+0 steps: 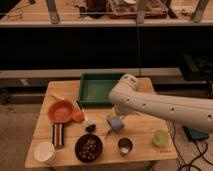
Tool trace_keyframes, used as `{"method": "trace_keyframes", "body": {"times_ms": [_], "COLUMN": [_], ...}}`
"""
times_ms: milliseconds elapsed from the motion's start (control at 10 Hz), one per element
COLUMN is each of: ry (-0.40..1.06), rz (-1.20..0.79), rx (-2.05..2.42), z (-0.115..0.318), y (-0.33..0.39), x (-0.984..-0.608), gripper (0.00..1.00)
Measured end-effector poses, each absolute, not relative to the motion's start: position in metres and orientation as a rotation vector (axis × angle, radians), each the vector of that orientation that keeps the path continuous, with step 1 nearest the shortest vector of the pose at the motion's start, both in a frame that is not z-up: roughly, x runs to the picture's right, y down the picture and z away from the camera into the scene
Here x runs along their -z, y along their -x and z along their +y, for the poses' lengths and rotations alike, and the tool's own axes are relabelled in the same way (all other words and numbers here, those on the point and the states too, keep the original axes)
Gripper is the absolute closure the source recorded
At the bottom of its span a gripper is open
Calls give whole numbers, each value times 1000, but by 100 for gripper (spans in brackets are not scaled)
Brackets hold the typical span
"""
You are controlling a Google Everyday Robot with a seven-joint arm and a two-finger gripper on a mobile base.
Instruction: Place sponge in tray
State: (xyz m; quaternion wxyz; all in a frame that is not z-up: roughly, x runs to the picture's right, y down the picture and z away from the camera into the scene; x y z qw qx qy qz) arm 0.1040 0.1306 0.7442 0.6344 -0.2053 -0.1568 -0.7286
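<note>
Camera view:
- Wood table [142,131]. Green tray [95,92] at back middle.
- Big white arm [165,107] comes in from right.
- Gripper [117,119] points down, right over blue sponge [116,125]. Can't tell if gripper is wide or pinching sponge.
- Sponge lies on table, in front of tray, outside it.
- Orange bowl [61,111] at left.
- Dark bowl [89,148] at front, metal cup [124,145] near it.
- Green cup [160,138] at right.
- White cup [45,151] at front left corner.

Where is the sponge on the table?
Find the green tray on the wooden table. Just in front, under the gripper, lies the sponge. It is the only bluish-grey block; its neighbours are a round dark bowl and a metal cup.
</note>
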Motion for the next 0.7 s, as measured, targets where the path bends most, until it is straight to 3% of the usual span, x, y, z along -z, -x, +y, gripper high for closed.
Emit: {"method": "trace_keyframes", "body": {"times_ms": [700], "ry": [535], "rz": [-589], "rx": [1757], "z": [161], "y": [-65], "x": [-797], "gripper": [20]}}
